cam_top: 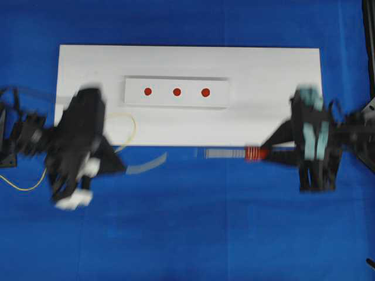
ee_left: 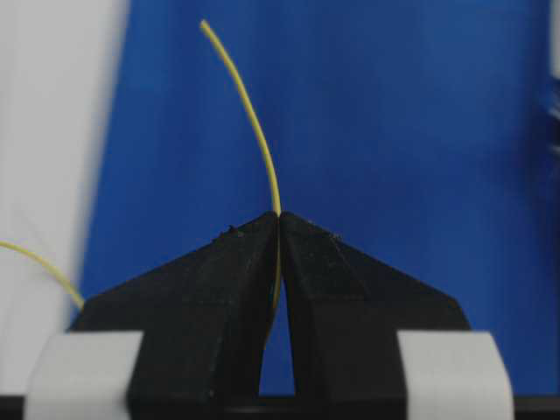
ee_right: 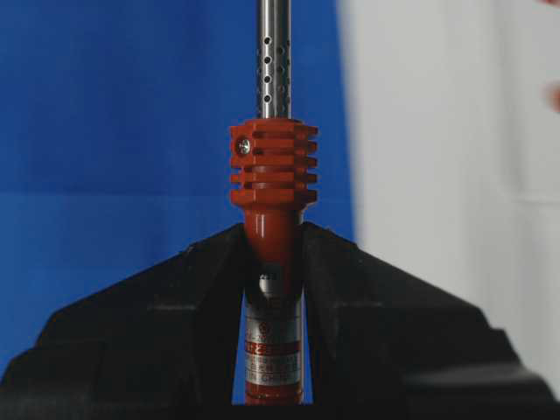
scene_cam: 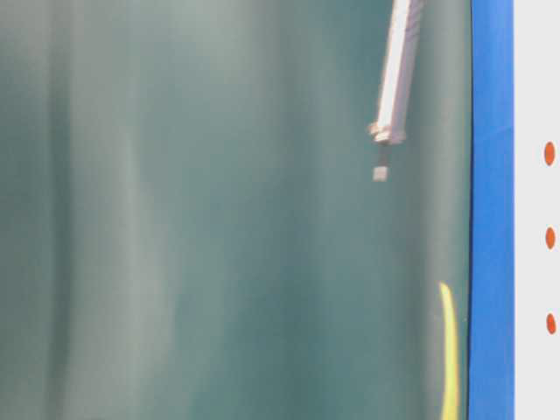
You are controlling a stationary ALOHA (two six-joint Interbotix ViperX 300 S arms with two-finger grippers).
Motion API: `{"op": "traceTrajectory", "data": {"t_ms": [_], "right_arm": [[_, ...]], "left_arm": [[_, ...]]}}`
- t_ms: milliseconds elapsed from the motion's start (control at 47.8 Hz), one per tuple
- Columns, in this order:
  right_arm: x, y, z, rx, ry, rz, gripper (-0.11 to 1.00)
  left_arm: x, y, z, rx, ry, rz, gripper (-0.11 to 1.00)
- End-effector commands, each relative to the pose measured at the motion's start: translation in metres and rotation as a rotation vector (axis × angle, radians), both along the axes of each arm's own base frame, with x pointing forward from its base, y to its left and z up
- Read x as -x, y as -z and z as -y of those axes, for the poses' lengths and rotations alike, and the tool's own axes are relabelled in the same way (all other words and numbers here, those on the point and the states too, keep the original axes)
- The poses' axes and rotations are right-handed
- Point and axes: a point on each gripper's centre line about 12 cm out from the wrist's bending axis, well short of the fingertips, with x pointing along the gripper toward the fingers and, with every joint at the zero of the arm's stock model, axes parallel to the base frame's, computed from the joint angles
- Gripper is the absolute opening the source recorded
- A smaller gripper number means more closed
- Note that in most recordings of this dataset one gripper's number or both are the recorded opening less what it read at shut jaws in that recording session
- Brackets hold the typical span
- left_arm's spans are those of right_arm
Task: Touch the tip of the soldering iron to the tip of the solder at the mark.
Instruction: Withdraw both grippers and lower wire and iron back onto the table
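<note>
My left gripper (ee_left: 279, 215) is shut on the solder (ee_left: 249, 105), a thin yellow wire that curves up and away from the fingertips over blue cloth. Overhead, the left gripper (cam_top: 123, 169) hovers just off the white board's front edge, with a solder loop (cam_top: 130, 125) behind it. My right gripper (ee_right: 273, 233) is shut on the soldering iron (ee_right: 273, 163) at its red handle, and the silver shaft runs forward out of frame. Overhead, the right gripper (cam_top: 266, 153) holds the soldering iron (cam_top: 253, 153) pointing left along the board's front edge. Three red marks (cam_top: 176, 91) sit on a white strip.
The white board (cam_top: 275, 76) lies on blue cloth (cam_top: 193, 222). The table-level view is mostly blurred; it shows the iron's shaft (scene_cam: 394, 79), a stretch of yellow solder (scene_cam: 449, 350) and the red marks (scene_cam: 549, 238) at the right edge.
</note>
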Motion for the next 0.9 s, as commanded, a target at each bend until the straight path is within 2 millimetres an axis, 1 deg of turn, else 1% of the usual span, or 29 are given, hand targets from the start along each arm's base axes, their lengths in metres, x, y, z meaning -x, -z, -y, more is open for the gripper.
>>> {"op": "traceTrajectory", "data": {"t_ms": [0, 63, 84, 251, 355, 523, 586, 669, 816, 878], "right_arm": [[-0.010, 0.001, -0.017, -0.018, -0.049, 0.033, 0.06], [-0.016, 0.012, -0.027, -0.019, -0.079, 0.026, 0.06], [-0.019, 0.016, -0.032, -0.021, -0.092, 0.025, 0.06], [-0.032, 0.051, -0.055, -0.025, -0.146, -0.018, 0.06], [-0.038, 0.074, -0.066, -0.033, -0.166, -0.039, 0.06], [-0.042, 0.106, -0.078, -0.050, -0.177, -0.070, 0.06], [-0.042, 0.113, -0.081, -0.056, -0.176, -0.082, 0.06], [-0.042, 0.117, -0.084, -0.067, -0.171, -0.086, 0.06], [-0.042, 0.118, -0.085, -0.076, -0.163, -0.092, 0.07], [-0.042, 0.118, -0.084, -0.075, -0.161, -0.093, 0.07]], "left_arm": [[0.008, 0.004, 0.022, 0.032, 0.065, 0.061, 0.02], [0.011, 0.017, 0.032, 0.039, 0.096, 0.065, 0.02], [0.012, 0.025, 0.036, 0.040, 0.109, 0.063, 0.02], [0.013, 0.066, 0.057, 0.041, 0.169, 0.055, 0.02], [0.010, 0.092, 0.065, 0.033, 0.183, 0.028, 0.02], [0.007, 0.122, 0.067, 0.011, 0.183, -0.031, 0.02], [0.006, 0.128, 0.068, 0.004, 0.184, -0.046, 0.02], [0.006, 0.133, 0.070, -0.001, 0.190, -0.059, 0.02], [0.007, 0.133, 0.072, -0.005, 0.198, -0.062, 0.02], [0.008, 0.132, 0.073, -0.004, 0.200, -0.060, 0.06]]}}
